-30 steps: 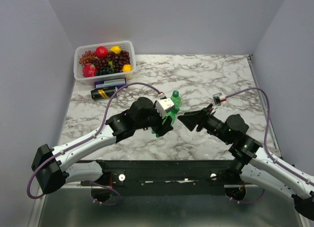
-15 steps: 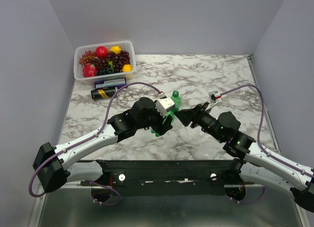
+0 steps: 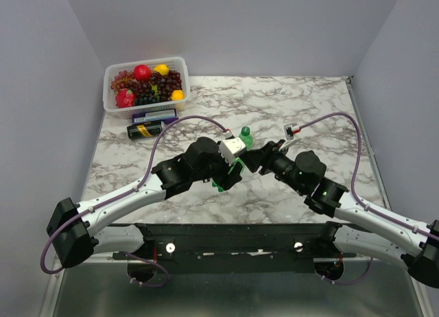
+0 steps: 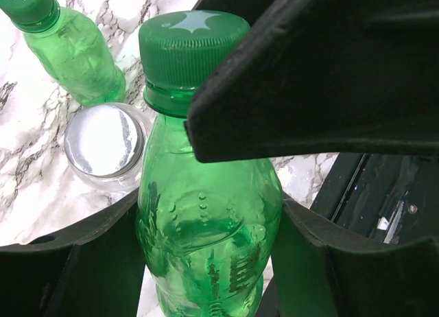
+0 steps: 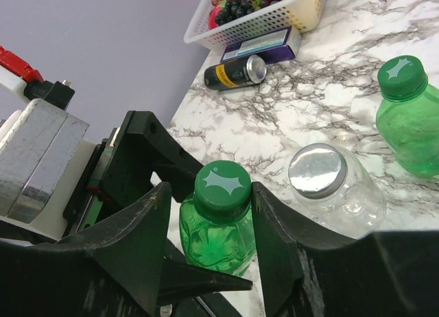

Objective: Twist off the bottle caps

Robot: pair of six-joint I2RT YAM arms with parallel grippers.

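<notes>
My left gripper (image 4: pixel 209 202) is shut on the body of a translucent green bottle (image 4: pixel 206 228) and holds it tilted. Its dark green cap (image 5: pixel 223 186) sits between the fingers of my right gripper (image 5: pixel 211 190). The right-hand finger (image 5: pixel 274 221) touches the cap, while a small gap stays at the left-hand one (image 5: pixel 147 228). Behind stand a squat clear bottle (image 5: pixel 350 204) with a silvery cap (image 5: pixel 317 169) and a second green bottle (image 5: pixel 415 135) with its green cap (image 5: pixel 402 77) on. In the top view both grippers meet at mid-table (image 3: pixel 243 162).
A white basket (image 3: pixel 178 65) of fruit stands at the back left corner. In front of it lie a purple box (image 5: pixel 264 44) and a dark can (image 3: pixel 145 130) with a yellow label, on its side. The marble table's near edge (image 3: pixel 226 223) runs in front of the held bottle.
My right arm has swung left to the held bottle, and its jaws have come round the cap and narrowed. The left gripper and its bottle have stayed put.
</notes>
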